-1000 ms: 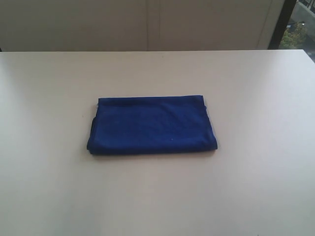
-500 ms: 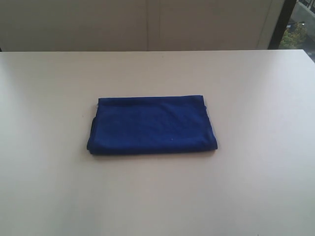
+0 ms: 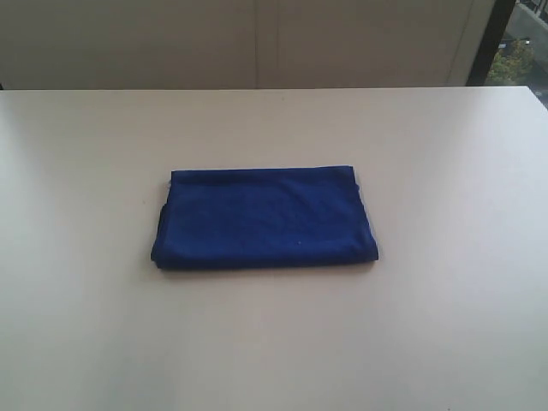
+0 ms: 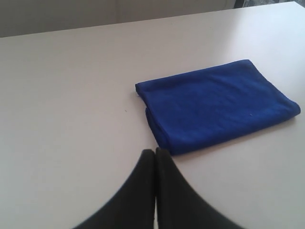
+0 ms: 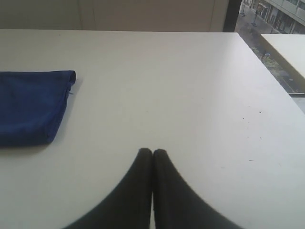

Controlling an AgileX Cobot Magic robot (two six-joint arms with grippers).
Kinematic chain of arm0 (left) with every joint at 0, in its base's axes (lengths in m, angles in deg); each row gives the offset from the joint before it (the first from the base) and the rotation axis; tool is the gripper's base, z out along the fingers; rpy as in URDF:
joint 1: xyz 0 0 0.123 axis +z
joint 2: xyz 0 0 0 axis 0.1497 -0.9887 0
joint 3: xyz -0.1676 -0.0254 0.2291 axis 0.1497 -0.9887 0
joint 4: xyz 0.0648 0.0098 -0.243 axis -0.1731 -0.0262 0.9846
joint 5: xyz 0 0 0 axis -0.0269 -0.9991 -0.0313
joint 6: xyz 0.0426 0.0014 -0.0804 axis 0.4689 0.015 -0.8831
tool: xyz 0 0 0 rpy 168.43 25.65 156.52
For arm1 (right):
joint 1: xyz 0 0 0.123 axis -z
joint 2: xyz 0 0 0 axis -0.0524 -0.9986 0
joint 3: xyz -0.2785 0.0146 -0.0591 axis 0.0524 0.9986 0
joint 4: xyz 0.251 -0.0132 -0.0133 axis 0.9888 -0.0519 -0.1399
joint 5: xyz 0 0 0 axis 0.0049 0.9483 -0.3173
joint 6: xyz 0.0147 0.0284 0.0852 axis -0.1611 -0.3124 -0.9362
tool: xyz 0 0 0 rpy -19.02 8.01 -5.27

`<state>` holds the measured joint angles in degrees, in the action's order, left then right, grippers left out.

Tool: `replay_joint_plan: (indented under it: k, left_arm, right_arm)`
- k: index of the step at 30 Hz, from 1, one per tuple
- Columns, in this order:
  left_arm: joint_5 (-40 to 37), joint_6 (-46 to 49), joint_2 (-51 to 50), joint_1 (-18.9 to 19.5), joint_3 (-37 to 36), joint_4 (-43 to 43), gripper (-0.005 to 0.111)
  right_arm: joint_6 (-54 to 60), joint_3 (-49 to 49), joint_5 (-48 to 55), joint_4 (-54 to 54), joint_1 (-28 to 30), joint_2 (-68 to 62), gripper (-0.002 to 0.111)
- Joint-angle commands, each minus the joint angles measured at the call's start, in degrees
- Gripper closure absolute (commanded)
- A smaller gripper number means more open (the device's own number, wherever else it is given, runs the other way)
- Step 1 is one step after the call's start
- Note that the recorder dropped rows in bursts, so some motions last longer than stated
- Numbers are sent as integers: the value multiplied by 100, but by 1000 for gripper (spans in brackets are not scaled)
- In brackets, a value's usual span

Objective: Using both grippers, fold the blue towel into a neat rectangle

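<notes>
The blue towel (image 3: 265, 217) lies folded into a flat rectangle on the middle of the white table (image 3: 445, 171). In the exterior view neither arm shows. My left gripper (image 4: 155, 151) is shut with nothing in it, its black tips just short of the towel's (image 4: 217, 105) near corner and above the table. My right gripper (image 5: 152, 151) is shut and empty too, well off to the side of the towel (image 5: 31, 106), whose end with a small pale thread shows at that view's edge. No white tag is visible.
The table's far edge meets a pale wall (image 3: 257, 43). A window with a dark frame (image 3: 490, 41) stands at the back right. A second pale tabletop (image 5: 286, 45) shows beyond the table's right side.
</notes>
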<state>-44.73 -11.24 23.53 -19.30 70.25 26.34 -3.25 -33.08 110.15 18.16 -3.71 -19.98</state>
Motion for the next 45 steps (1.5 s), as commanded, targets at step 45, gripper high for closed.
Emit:
replay_joint_plan:
  k: [45]
  left_arm:
    - [1088,-2,2218,943,-3104,-954,107]
  right_arm:
    - [-21,29,-87,-36,-38,23,108]
